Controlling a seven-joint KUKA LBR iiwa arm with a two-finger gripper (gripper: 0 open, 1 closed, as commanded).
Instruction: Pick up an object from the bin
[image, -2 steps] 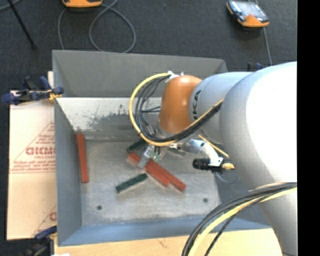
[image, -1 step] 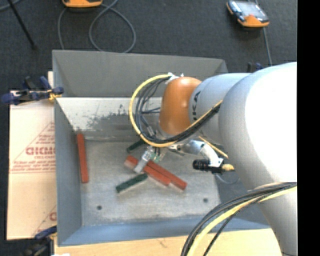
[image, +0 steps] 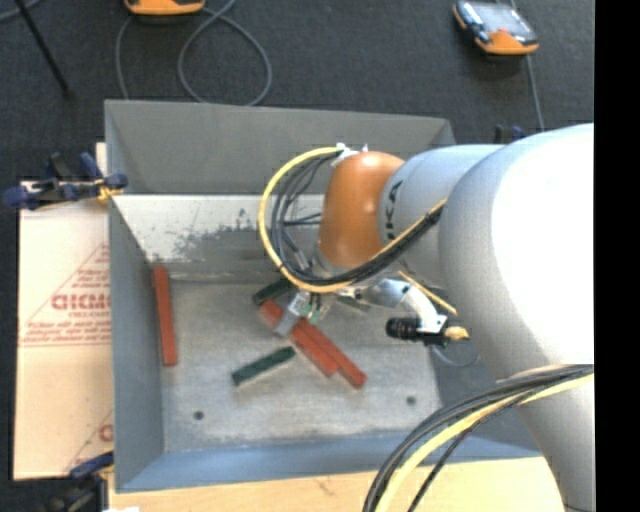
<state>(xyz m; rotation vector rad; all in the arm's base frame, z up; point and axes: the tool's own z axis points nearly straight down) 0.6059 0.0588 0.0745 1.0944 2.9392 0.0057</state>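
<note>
Pincer (image: 293, 316), state untellable, over long red plastic bar (image: 330, 357) mid grey metal bin (image: 138, 340); may catch only its tip, twisting loose.

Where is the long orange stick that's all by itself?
In the camera view, the orange stick lies lengthwise along the left wall of the bin, well left of the dark green stick in the middle.

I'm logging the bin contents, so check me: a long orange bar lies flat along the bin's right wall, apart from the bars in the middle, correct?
Not quite. The camera view shows the long orange bar flat along the left wall of the bin, not the right. The rest holds: it lies apart from the red and green bars in the middle.
</note>
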